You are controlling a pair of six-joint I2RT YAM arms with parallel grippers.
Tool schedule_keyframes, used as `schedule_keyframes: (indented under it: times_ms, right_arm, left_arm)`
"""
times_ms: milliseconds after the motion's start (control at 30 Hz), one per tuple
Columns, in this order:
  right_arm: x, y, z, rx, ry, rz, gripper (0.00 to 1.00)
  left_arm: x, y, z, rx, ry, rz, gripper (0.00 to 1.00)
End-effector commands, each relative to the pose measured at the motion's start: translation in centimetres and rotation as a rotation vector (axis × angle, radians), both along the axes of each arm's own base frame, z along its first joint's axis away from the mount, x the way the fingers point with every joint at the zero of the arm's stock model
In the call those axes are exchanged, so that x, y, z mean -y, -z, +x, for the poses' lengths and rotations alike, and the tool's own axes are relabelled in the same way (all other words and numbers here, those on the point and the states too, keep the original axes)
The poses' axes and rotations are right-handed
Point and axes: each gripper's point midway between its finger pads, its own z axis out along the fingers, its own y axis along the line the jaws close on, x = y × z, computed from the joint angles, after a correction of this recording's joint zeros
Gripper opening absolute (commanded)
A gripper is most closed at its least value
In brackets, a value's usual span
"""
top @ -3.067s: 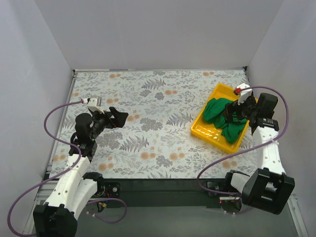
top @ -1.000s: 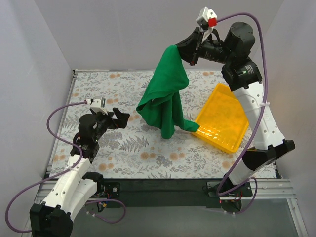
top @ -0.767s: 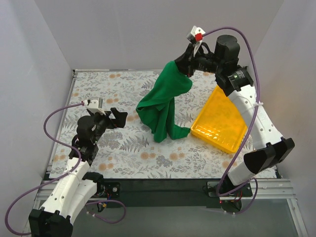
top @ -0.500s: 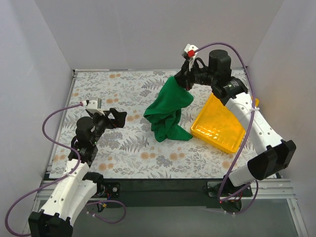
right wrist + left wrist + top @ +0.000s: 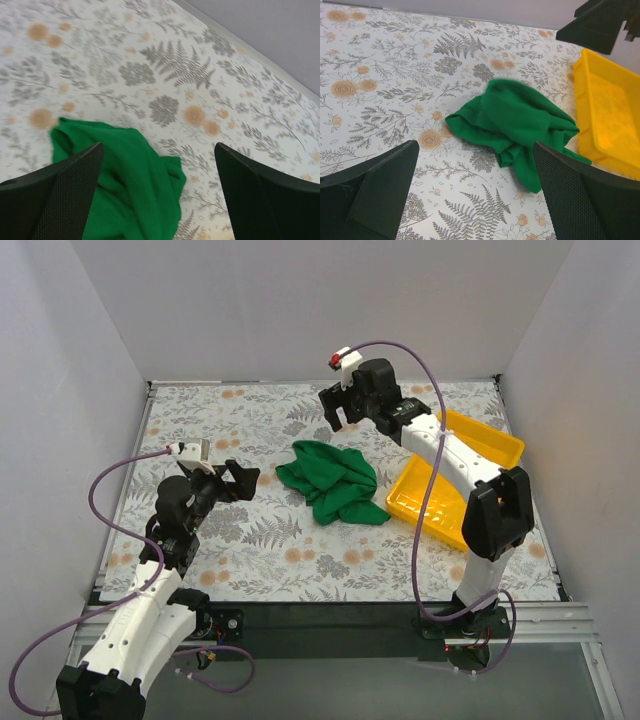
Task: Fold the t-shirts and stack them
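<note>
From above, the green t-shirt (image 5: pixel 330 483) lies in a crumpled heap on the flower-patterned table (image 5: pixel 250 410), about mid-table. Its right-hand fold reaches the near left corner of the yellow tray (image 5: pixel 430 502); whether cloth and plastic touch there cannot be told. The right arm (image 5: pixel 440 445) stretches across the tray toward the far side. Its jaws hang above the table just beyond the shirt, spread apart and holding nothing. The left arm (image 5: pixel 175 520) stands well to the left of the shirt. Its jaws point toward the shirt, likewise spread and empty.

The left wrist view looks between its two dark fingers (image 5: pixel 375 190), which stand wide apart at the bottom corners with nothing between them. Ahead of them the t-shirt (image 5: pixel 515 125) sits bunched on the table. The tray (image 5: pixel 605 115) is just to its right, and a dark part of the other arm shows in the upper right corner.

The right wrist view is somewhat blurred. Its fingers (image 5: pixel 50 195) are parted wide and grip nothing. The t-shirt (image 5: pixel 125 195) lies below them on the table, rumpled, its folds running off the bottom edge.
</note>
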Motion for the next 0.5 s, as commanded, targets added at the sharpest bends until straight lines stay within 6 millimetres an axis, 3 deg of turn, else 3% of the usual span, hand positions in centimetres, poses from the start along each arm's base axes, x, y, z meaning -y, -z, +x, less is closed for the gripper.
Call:
schedule_keyframes:
  times_ms: [0,33,67,100,133,167,200,267,367,467]
  right_arm:
    - [5.5,-2.2,4.1,0.145,0.290,-0.105,0.98]
    - [6.4,-0.7,3.6,0.120,0.285,-0.133,0.98]
    - [7.6,-1.9,2.7,0.151,0.257,-0.155,0.98]
    - [8.0,-1.2,1.7,0.126,0.165,-0.147,0.98]
    - [8.7,1.0,0.0,0.073,0.089,-0.170,0.98]
    - [10.0,0.2,-1.9,0.066,0.064,-0.154,0.98]
    - [11.7,0.6,-2.6,0.038,0.056,-0.121,0.98]
    - [14.6,2.4,-4.8,-0.016,0.108,-0.103,0.98]
    - [20.0,4.9,-5.2,-0.128,0.325,0.001,0.98]
    - [21.7,7.8,-4.9,-0.244,0.539,0.061,0.99]
  left_arm:
    - [0.1,0.2,-0.1,0.003,0.011,0.017,0.98]
    - [0.1,0.1,-0.1,0.006,0.011,0.017,0.98]
    - [0.1,-0.1,-0.2,0.012,0.012,0.015,0.98]
    - [0.2,-0.2,-0.3,0.017,0.015,0.014,0.98]
    - [0.3,-0.4,-0.4,0.022,0.024,0.010,0.98]
    - [0.4,-0.6,-0.5,0.027,0.030,0.006,0.98]
    - [0.5,-0.8,-0.6,0.030,0.034,0.002,0.98]
    - [0.8,-1.1,-0.8,0.039,0.054,-0.005,0.98]
    - [1.2,-1.5,-1.0,0.049,0.081,-0.015,0.98]
    - [1.4,-1.5,-1.2,0.048,0.089,-0.022,0.98]
